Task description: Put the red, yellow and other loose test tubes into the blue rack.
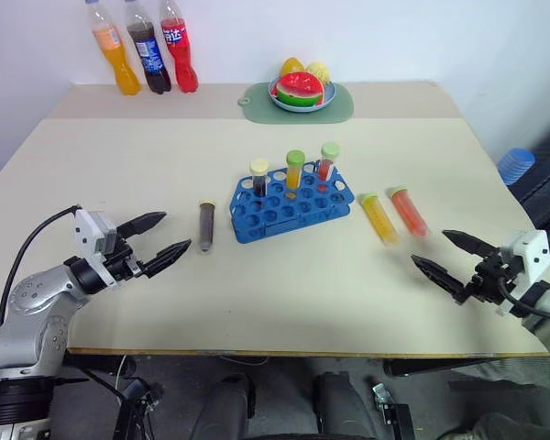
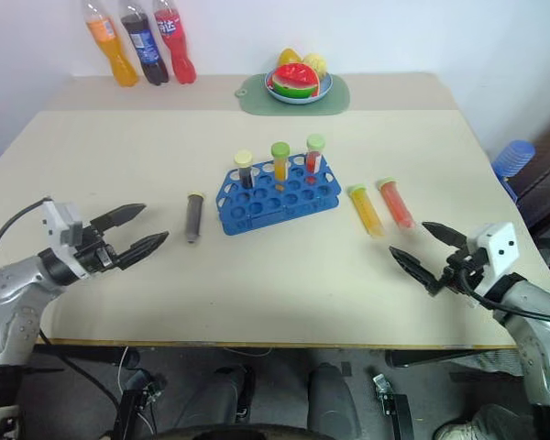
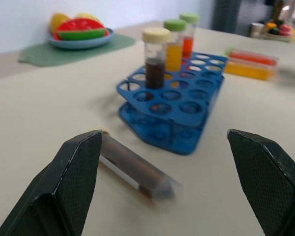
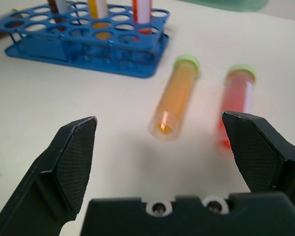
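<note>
The blue rack (image 1: 289, 204) stands mid-table with three capped tubes upright in its back row. A dark brown test tube (image 1: 206, 225) lies flat just left of the rack. To the rack's right, a yellow-orange test tube (image 1: 379, 218) and a red-orange test tube (image 1: 408, 211) lie side by side, green caps toward the far side. My left gripper (image 1: 162, 240) hovers open near the front left, its tips a short way from the brown tube (image 3: 135, 169). Over at the front right my right gripper (image 1: 455, 255) is open, just short of the yellow tube (image 4: 175, 98) and red tube (image 4: 234, 105).
Three tall soda bottles (image 1: 147, 46) stand at the far left corner against the wall. A plate of fruit (image 1: 302, 92) sits on a green mat (image 1: 343, 103) at the far edge. A stack of blue cups (image 1: 514, 165) is off the table's right side.
</note>
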{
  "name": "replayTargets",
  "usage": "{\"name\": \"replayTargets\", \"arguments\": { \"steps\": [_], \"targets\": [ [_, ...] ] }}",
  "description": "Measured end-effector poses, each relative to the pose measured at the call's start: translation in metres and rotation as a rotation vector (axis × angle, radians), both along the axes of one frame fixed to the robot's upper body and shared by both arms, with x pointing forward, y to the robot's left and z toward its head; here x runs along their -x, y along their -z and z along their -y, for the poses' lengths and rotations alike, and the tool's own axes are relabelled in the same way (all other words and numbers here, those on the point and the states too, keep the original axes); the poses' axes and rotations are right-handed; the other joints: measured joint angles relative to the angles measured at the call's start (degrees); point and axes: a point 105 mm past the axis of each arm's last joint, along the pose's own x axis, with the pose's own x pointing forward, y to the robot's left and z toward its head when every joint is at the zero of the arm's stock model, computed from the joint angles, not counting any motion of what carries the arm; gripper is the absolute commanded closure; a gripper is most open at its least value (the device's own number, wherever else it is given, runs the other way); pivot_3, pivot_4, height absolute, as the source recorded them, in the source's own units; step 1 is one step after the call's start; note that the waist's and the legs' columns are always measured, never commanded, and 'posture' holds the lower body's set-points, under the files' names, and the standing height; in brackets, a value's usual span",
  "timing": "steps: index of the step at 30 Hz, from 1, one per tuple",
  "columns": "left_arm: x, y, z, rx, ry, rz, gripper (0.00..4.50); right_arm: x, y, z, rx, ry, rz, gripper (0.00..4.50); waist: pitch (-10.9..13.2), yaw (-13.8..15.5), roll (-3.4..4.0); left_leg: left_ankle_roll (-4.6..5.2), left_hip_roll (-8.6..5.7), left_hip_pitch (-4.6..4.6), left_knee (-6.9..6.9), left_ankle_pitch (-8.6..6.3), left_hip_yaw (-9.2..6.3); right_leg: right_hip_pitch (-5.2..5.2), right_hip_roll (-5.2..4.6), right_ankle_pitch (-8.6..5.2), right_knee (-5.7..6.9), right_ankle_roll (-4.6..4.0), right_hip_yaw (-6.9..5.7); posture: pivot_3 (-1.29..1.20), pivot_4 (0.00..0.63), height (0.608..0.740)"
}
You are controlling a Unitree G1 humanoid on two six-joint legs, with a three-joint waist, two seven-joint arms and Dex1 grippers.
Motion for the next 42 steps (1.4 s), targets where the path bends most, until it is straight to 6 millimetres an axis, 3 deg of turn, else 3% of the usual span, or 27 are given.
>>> {"name": "replayTargets", "arguments": {
  "steps": [13,21,25,34,42],
  "targets": [
    [0.001,-0.003,0.007,0.007,0.029,0.005,0.31,-0.011,-0.017,-0.003,0.009,-0.001,0.06,0.0,0.0,0.18,0.0,0.0,0.0,-0.01,0.0,0.0,0.01,0.0,-0.03,0.0,-0.02,0.0,0.0,0.0,0.15,0.74],
    [-0.003,-0.017,0.036,0.024,0.119,0.069,0.31,-0.05,-0.048,-0.004,0.032,0.072,0.021,0.0,0.02,0.08,0.03,0.0,-0.02,-0.02,0.01,0.0,0.04,-0.03,-0.06,0.01,-0.01,-0.01,0.0,0.0,0.15,0.74],
    [-0.002,-0.016,0.054,0.005,0.188,0.079,0.31,-0.078,-0.06,-0.012,0.048,0.078,-0.11,0.0,0.05,-0.1,0.07,0.0,-0.01,-0.05,0.0,0.0,0.08,-0.1,-0.06,0.01,-0.02,-0.01,0.01,0.0,0.15,0.74],
    [-0.002,-0.013,0.065,-0.015,0.245,0.073,0.31,-0.139,-0.051,-0.003,0.155,0.253,-0.44,0.0,0.09,-0.11,0.11,-0.01,-0.13,-0.39,-0.01,0.0,0.2,-0.45,-0.07,0.02,-0.04,-0.01,0.02,0.0,0.15,0.74],
    [0.004,-0.008,0.066,-0.017,0.245,0.052,0.31,-0.154,-0.038,0.001,0.183,0.296,-0.598,0.0,0.09,-0.24,0.13,-0.05,-0.18,-0.97,0.05,0.04,0.24,-1.11,-0.07,0.04,0.08,-0.01,0.03,0.0,0.15,0.74]
  ]
}}
